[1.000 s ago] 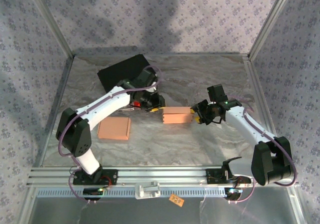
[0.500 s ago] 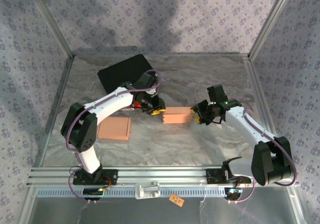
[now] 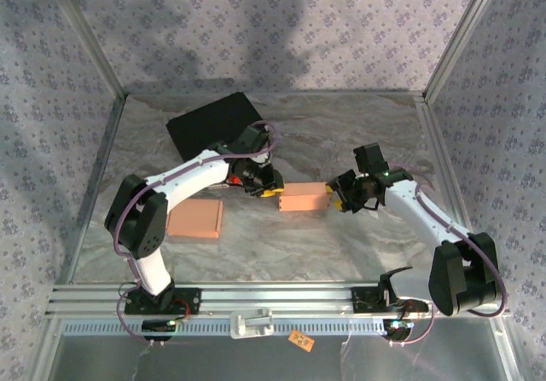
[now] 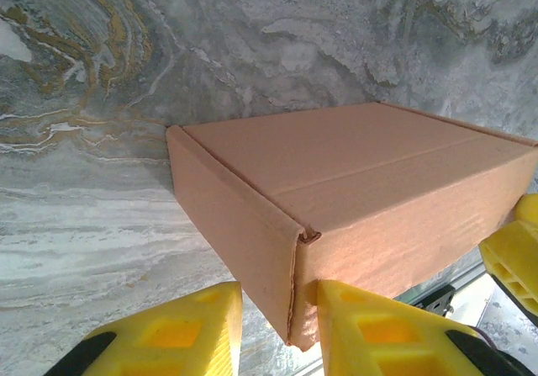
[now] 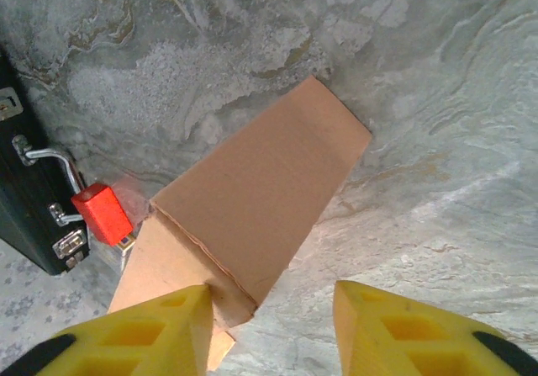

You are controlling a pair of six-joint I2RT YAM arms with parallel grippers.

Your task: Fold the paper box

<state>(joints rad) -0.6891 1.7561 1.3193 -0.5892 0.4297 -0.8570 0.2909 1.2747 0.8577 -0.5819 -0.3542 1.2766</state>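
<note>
Left gripper (image 3: 270,187) sits at the left end of the paper box (image 3: 304,198) in the overhead view, and the right gripper (image 3: 339,195) sits at its right end. The closed box lies between the two, near the middle of the marbled worktop (image 3: 358,236). A flat cardboard piece (image 3: 195,218) lies apart to the left, beside the left arm. A black case (image 3: 212,121) rests toward the far left corner.

From the left wrist, the yellow fingers (image 4: 172,332) straddle the near upright corner of the box, one along each face. They stand partly apart and very close to the cardboard, but whether they actually pinch it cannot be told. The box lies flat on the worktop with a crease running along its top. At the right edge of this view, a yellow finger of the other gripper sits by the box's far end.

From the right wrist, the right gripper is partly open. The box's near end lies against the finger (image 5: 147,334) on the left of the view, with bare worktop between the box and the other finger. Beyond the box, a red block (image 5: 101,212) and the black case's latched corner sit at the left.
</note>
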